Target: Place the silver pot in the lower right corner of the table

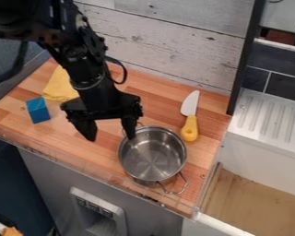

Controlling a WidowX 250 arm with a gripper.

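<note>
The black gripper (110, 134) hangs over the middle of the wooden table (94, 150), its two fingers spread wide and open. The silver pot (152, 156) stands upright toward the lower right of the table, near the front edge. One of its wire handles points to the lower right, the other to the upper left. The gripper's right finger is at the pot's upper left rim, by that handle; whether they touch I cannot tell. The left finger hangs left of the pot over bare wood.
A knife (190, 115) with a yellow handle lies just behind the pot on the right. A blue block (38, 110) and a yellow cloth (61, 85) are at the left. Wall boards (168, 41) rise behind; a white sink unit (270, 122) adjoins on the right.
</note>
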